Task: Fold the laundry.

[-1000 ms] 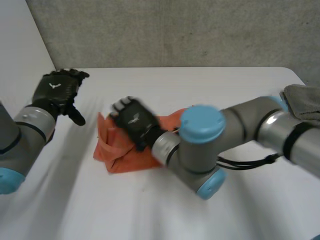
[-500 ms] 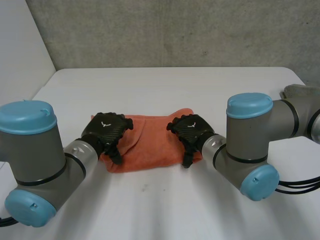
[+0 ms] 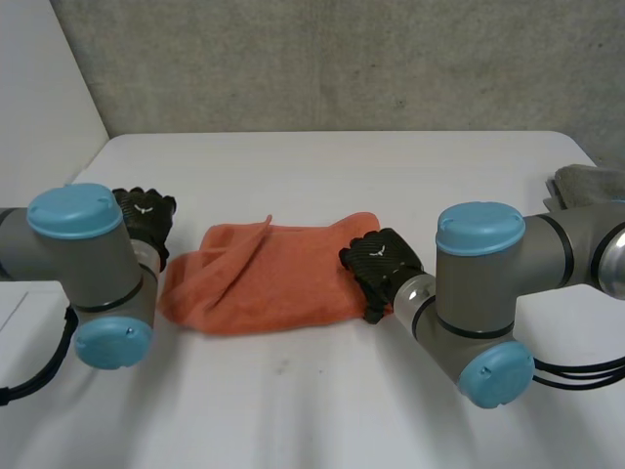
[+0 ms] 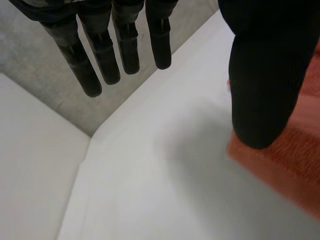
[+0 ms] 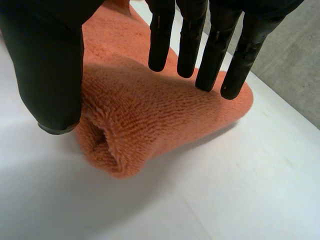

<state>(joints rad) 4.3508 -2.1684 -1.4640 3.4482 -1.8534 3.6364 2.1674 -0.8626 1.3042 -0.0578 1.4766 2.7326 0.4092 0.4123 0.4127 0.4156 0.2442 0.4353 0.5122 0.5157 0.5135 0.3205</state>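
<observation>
Head view | towel [image 3: 264, 283] on table [image 3: 322, 401]; right robot hand [image 3: 379, 260] at its end

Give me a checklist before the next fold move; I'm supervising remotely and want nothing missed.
1. Orange towel lies wholly on the white table: ok.
2. Towel flat, edges aligned: not ok, its left part is rumpled.
3. Left hand holds no cloth, fingers straight: ok.
4. Right hand gripping the towel's right end: not ok, fingers straight above it, thumb beside it.
5. Grey cloth apart from the towel, at the table's right edge: ok.
</observation>
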